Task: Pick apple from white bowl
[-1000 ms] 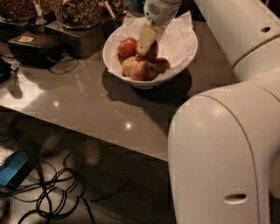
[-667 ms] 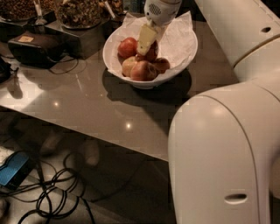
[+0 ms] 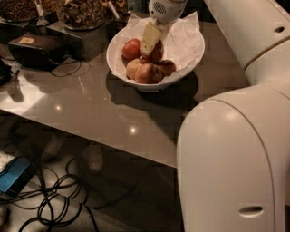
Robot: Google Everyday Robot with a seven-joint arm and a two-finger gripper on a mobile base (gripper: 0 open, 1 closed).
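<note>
The hand [image 3: 152, 41] is hanging from the top edge of the view into the white bowl [image 3: 118, 63], its lower end overlapping the apple [image 3: 157, 52]. It is shut, but whether it is clenched on the fruit cannot be told from this angle. The apple is lying toward the back of the bowl, apparently touching a smaller red apple [image 3: 131, 47] on its left. Three paler apples [image 3: 148, 73] are crowding the near rim in front of it. Crumpled white paper [image 3: 183, 36] is rising above the bowl's right and rear rim. The bowl is sitting on the glossy surface [image 3: 90, 104], whose near edge is running diagonally below it. A bare stretch is lying open in front of and to the left of the bowl. Dark trays of nuts [image 3: 84, 13] are standing just beside the bowl's left rim, and the robot's white arm [image 3: 231, 158] is filling the right side. Cables [image 3: 59, 204] are trailing on the floor below.
</note>
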